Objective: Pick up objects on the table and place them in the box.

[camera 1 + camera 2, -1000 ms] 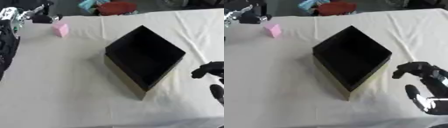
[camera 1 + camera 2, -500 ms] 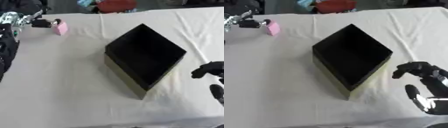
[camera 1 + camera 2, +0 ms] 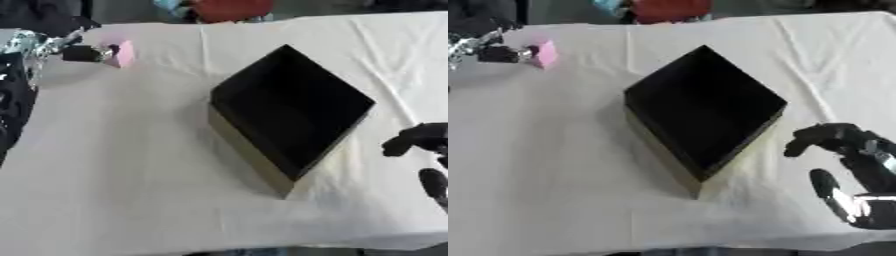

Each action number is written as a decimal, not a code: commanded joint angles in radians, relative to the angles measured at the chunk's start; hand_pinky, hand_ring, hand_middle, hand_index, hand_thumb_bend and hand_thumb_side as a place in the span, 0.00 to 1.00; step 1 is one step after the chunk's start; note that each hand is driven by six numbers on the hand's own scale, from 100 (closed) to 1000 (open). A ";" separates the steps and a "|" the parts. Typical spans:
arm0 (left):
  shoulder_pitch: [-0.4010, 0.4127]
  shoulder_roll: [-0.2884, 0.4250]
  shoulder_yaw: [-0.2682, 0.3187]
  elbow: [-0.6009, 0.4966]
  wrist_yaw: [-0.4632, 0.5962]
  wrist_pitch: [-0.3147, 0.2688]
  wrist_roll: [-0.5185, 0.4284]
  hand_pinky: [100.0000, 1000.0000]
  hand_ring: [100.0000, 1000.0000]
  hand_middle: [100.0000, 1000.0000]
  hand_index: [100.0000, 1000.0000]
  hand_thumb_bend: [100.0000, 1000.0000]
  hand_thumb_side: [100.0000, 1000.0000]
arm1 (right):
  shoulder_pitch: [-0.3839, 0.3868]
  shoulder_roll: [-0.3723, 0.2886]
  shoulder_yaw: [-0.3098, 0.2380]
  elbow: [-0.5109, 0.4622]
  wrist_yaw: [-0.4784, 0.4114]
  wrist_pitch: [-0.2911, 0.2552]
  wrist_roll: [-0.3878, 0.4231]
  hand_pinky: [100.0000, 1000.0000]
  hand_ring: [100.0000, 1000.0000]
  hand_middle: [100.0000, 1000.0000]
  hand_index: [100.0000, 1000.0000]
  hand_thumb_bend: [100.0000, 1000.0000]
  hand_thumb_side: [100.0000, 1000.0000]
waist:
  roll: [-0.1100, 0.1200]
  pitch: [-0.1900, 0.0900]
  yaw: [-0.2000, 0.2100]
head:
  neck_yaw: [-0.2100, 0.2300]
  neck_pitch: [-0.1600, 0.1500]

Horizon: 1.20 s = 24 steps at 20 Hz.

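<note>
White tablecloth (image 3: 114, 165); black box (image 3: 293, 107) centre; left robot hand (image 3: 74, 50) touching pink block (image 3: 122, 53), grip unclear; right robot hand (image 3: 850, 170) relaxed, apart.

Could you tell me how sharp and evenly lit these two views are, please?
Both eye views are soft: the pink object and left hand blur together in the left eye view; the black box interior is featureless in the right eye view, with a faint shadow on the white tablecloth beside it.

The left hand (image 3: 77, 52) touches the pink block (image 3: 122, 53) at ten o'clock. The black box (image 3: 293, 107) sits central; the right hand (image 3: 424, 145) rests at four o'clock.
</note>
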 commanded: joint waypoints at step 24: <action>0.012 -0.023 0.005 -0.014 -0.005 -0.009 0.019 0.67 0.63 0.77 0.94 0.13 0.72 | -0.018 -0.014 -0.002 -0.011 -0.006 -0.117 0.117 0.70 0.63 0.55 0.81 0.00 0.31 | -0.006 0.004 0.004 | -0.004 0.009</action>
